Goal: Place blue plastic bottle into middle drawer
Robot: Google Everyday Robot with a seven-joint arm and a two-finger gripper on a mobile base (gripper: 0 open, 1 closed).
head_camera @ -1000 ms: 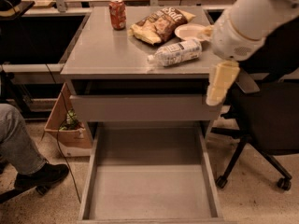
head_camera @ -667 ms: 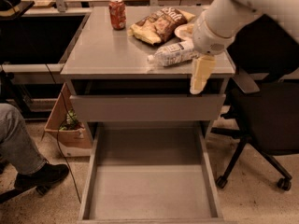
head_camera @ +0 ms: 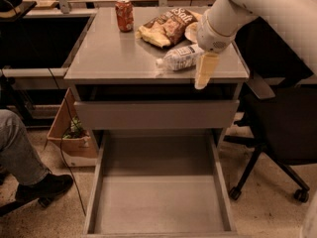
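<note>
**First voice:** Where is the blue plastic bottle (head_camera: 181, 58)?

**Second voice:** It lies on its side on the gray table (head_camera: 114, 53), near the front right corner, with its white cap pointing left. A chip bag (head_camera: 161, 28) lies just behind it. An orange-red soda can (head_camera: 124, 15) stands upright at the back.

**First voice:** And the pincer?

**Second voice:** The pincer (head_camera: 202, 78) hangs pointing down just right of the bottle, at the table's front edge. I cannot tell whether it is open or closed.

**First voice:** The middle drawer?

**Second voice:** The middle drawer (head_camera: 158, 202) is pulled out below, its flat gray floor in view. It sits under a drawer with a plain front panel (head_camera: 156, 114).
</note>
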